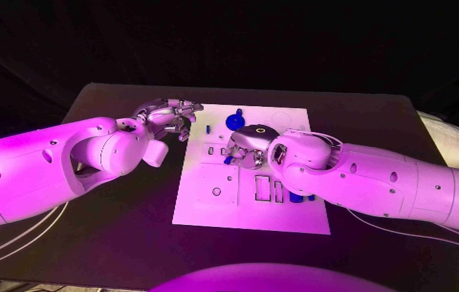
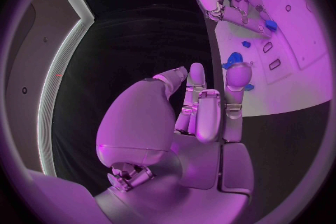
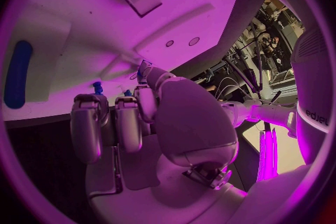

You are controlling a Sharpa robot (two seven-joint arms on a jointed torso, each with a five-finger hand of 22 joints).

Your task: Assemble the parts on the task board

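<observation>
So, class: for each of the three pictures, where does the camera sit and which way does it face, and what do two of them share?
Head view: on the robot's head, facing down at the black table; both arms enter, left hand beside the task board, right hand over it.
Left wrist view: behind the left hand, facing the task board.
Right wrist view: behind the right hand, close over the task board.
Shared: head and left wrist views both show the right hand.

White task board [image 1: 215, 202] on black table [image 1: 115, 239]
</observation>
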